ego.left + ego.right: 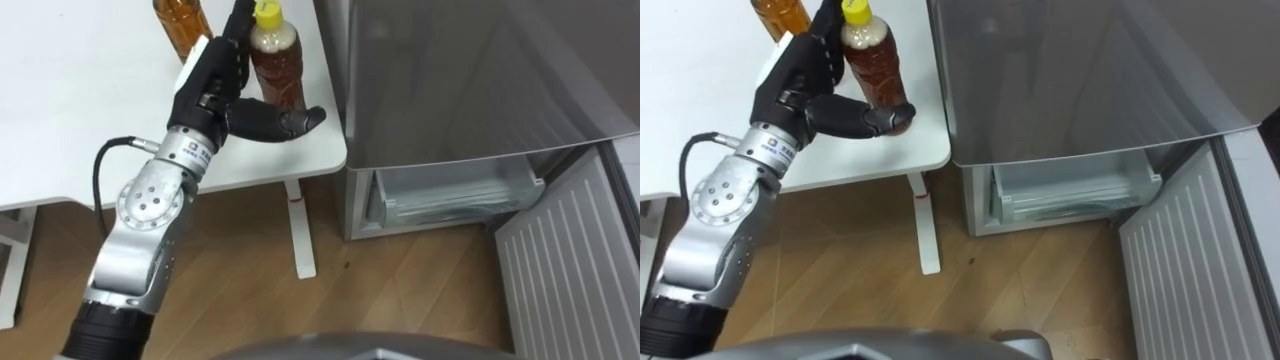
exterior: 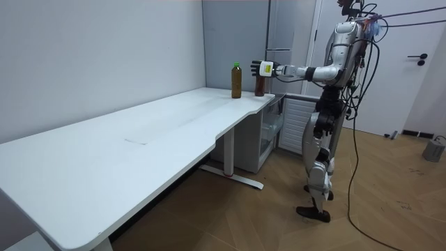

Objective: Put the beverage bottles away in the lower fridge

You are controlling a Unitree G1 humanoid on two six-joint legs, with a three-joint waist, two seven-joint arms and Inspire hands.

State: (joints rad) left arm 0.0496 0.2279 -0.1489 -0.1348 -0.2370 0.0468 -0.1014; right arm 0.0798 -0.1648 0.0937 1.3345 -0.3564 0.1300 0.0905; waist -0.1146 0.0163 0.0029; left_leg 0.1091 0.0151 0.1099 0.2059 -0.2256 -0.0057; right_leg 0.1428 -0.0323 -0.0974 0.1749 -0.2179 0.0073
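At the lower right you see the lower fridge with its door wide open. Left of it, on the table corner, your left hand reaches around the yellow-capped bottle. Its fingers are straight beside the bottle and its thumb lies across the front, not squeezing. A second bottle stands behind, at the top edge.

From where I stood, nothing written could be read. A small line of blue print sat on the silver wrist behind the left hand, too fine to make out. The yellow-capped bottle beside that hand showed only brown drink, with any label's wording past telling.
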